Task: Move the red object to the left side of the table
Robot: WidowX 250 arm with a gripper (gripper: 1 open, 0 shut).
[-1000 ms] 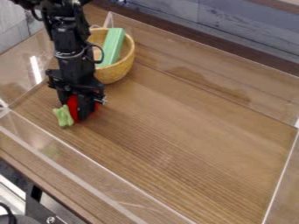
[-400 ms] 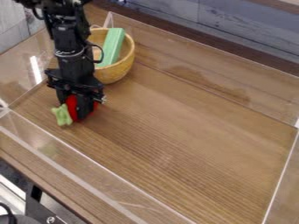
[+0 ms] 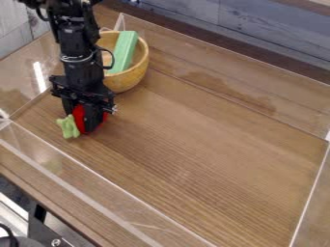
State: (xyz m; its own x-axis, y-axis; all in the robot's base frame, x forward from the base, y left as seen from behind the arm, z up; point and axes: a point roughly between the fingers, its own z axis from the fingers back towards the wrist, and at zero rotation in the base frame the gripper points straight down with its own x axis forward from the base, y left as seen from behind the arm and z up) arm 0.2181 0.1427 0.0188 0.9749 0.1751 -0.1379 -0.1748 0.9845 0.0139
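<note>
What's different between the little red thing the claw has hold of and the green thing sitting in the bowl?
The red object is small and rounded with a light green leafy end; the green block is bigger, flat-sided and one colour. The red object sits low on the table, pinched in the shut gripper; the green block leans inside the wooden bowl, untouched. Both look like toys.

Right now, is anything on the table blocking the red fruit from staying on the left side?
Nothing visible. The fingers are shut on the red object, already at the table's left; the wooden bowl sits behind.
</note>
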